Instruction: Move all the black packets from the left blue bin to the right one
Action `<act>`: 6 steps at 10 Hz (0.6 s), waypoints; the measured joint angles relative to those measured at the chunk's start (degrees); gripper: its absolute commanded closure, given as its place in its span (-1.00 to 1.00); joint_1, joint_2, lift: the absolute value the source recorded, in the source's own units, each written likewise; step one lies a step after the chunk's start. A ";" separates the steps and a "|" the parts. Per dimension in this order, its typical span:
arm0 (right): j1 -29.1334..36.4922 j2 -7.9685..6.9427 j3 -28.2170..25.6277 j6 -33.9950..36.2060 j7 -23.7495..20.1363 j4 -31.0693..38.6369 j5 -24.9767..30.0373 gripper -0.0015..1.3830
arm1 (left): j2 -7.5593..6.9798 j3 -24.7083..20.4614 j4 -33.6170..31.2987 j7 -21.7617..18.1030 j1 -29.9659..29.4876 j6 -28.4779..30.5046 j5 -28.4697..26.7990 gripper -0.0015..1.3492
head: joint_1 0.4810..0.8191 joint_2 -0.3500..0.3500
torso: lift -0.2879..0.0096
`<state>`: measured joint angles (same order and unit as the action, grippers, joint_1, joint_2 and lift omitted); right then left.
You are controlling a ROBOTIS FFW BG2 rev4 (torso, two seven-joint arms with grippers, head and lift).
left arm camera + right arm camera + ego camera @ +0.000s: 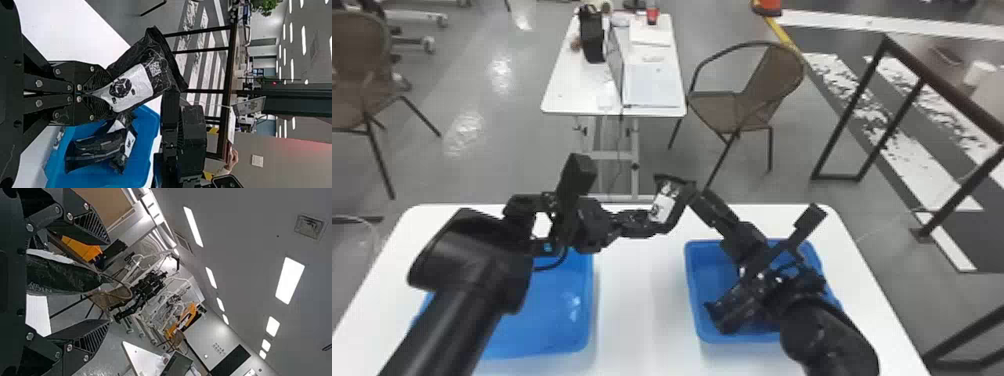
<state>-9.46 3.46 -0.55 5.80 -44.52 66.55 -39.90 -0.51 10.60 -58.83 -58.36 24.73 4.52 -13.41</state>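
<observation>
My left gripper (639,223) is over the table's far part, between the bins, shut on a black packet (668,202). In the left wrist view, the gripper (102,94) pinches one end of the packet (135,84), which has a white label. My right gripper (701,199) is at the packet's right side. The right wrist view has the packet (62,277) between the gripper's (109,281) open fingers, with gaps beside it. Below my right arm stands the right blue bin (698,300); black packets (101,147) lie in it. The left blue bin (586,305) is partly behind my left arm.
Both bins stand on a white table (639,310). Beyond its far edge are another white table (577,95) with a laptop, a brown chair (774,75) and a dark metal frame (852,112). Both grippers come close together above the far part of the near table.
</observation>
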 measured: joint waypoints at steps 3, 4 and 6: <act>-2.23 -0.81 1.77 0.09 0.23 -2.92 1.24 -0.49 | 0.51 1.51 1.16 0.01 0.70 -0.12 2.73 0.79 | 0.27 -0.35 | 0.94; -3.07 -1.03 1.79 0.09 0.74 -3.75 2.31 -0.43 | 0.51 2.13 1.28 0.13 0.89 -0.05 3.32 0.79 | 0.27 -0.36 | 0.94; -3.92 -1.24 1.79 -0.11 1.13 -4.79 3.64 0.71 | 0.51 3.03 1.57 0.34 1.20 0.04 3.97 0.79 | 0.27 -0.37 | 0.94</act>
<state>-13.38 2.22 1.24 5.69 -43.38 61.76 -36.27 0.00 13.63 -57.26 -58.01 25.93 4.56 -9.44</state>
